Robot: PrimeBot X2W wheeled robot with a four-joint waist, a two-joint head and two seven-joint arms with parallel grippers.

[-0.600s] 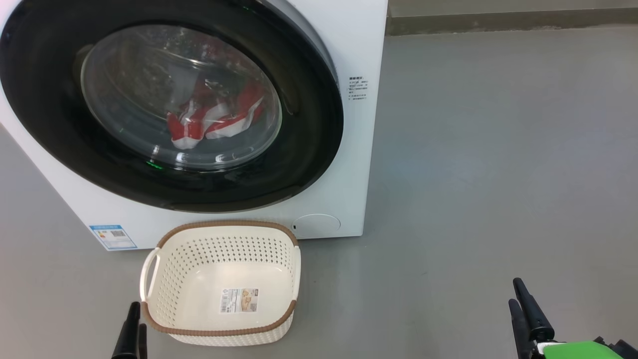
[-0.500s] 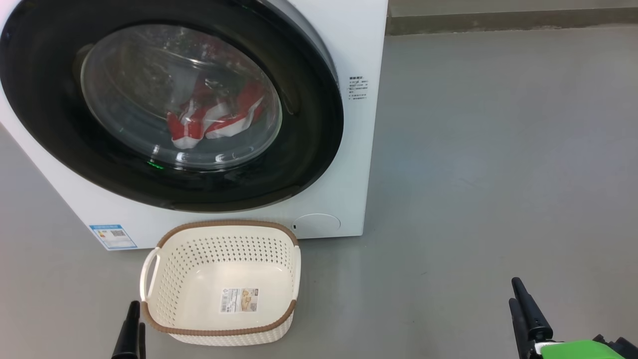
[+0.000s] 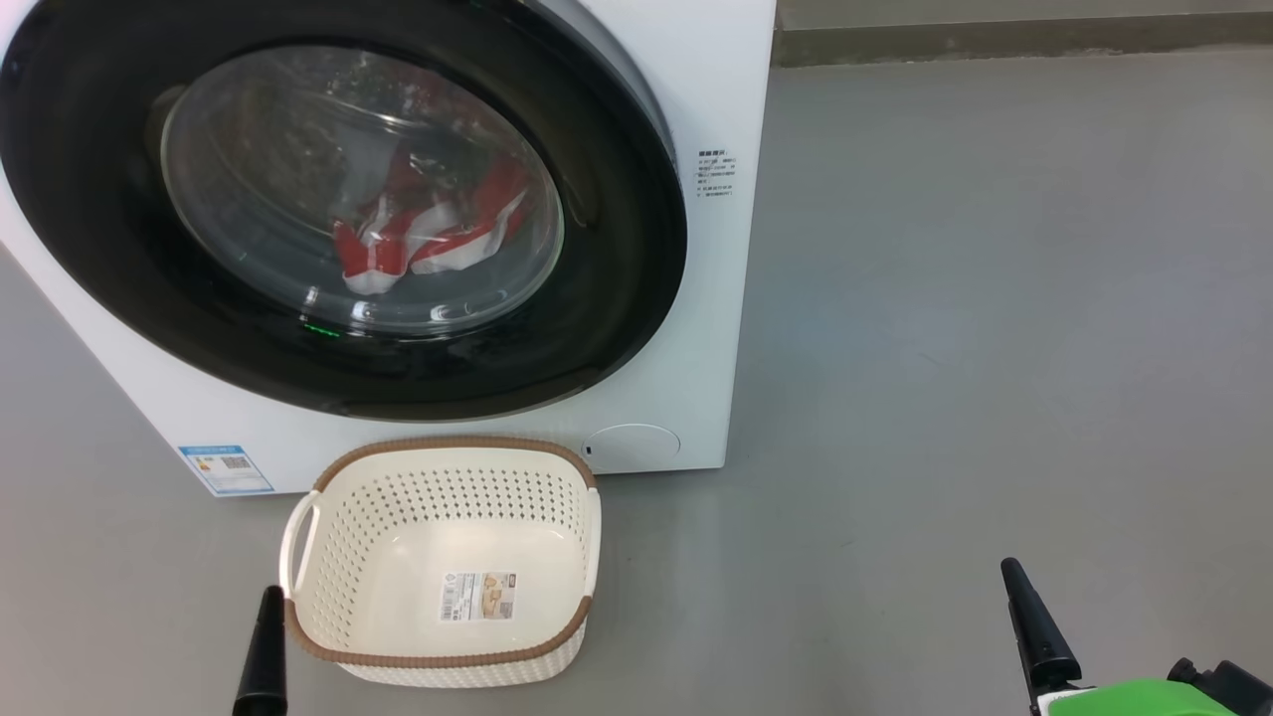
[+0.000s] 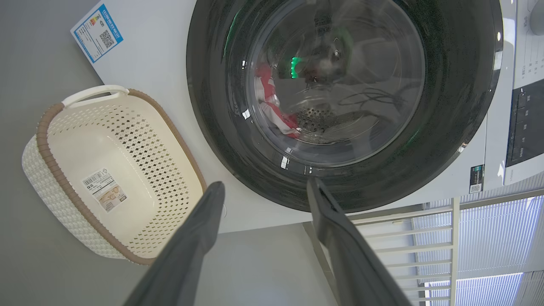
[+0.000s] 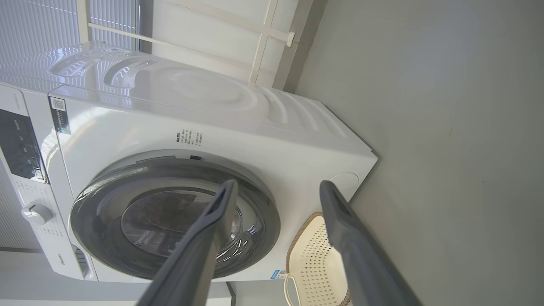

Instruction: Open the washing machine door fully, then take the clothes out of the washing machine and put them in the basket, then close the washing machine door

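The white washing machine (image 3: 716, 298) stands at the upper left of the head view. Its washing machine door (image 3: 617, 249), black-rimmed with a clear glass bowl, lies against the front; whether it is latched I cannot tell. Red and white clothes (image 3: 428, 239) show through the glass, and again as clothes (image 4: 272, 110) in the left wrist view. The cream basket (image 3: 453, 443) sits on the floor before the machine with nothing in it but a sticker. My left gripper (image 3: 267, 646) stands open just left of the basket. My right gripper (image 3: 1029, 617) is open over bare floor, far right. Both open grippers (image 4: 264, 183) (image 5: 278, 183) point at the door.
Grey floor spreads to the right of the machine up to a baseboard (image 3: 995, 40). A blue label (image 3: 226, 470) and a round cap (image 3: 632, 447) sit low on the machine's front. The control panel (image 4: 525, 123) and a dial (image 5: 36, 212) are on its top strip.
The right gripper has shifted a little to the left. Each gripper now shows one finger instead of two in the head view. Door, clothes and basket have not moved.
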